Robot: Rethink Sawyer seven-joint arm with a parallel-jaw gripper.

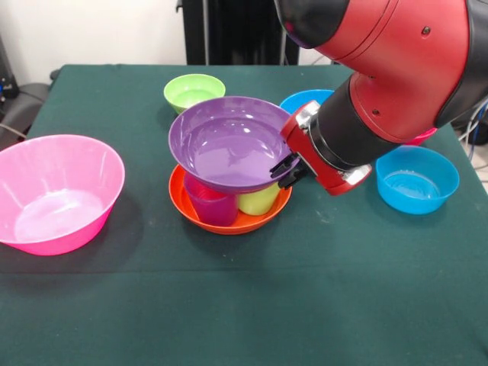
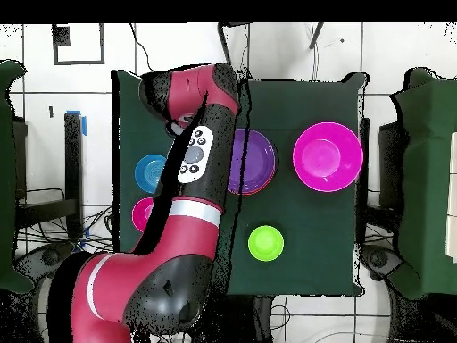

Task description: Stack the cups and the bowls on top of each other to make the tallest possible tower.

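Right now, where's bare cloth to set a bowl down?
Widest bare cloth is the near strip in the front view, below the pink bowl and orange bowl. A smaller gap lies between those two. It is crowded around the purple bowl, gripper and blue bowl.

Purple bowl (image 1: 229,143) glossy plastic, catching light. Pink bowl (image 1: 57,191) translucent, shiny. Tablecloth (image 1: 305,305) matt green fabric. Arm (image 1: 396,69) smooth red shell, black gloss.
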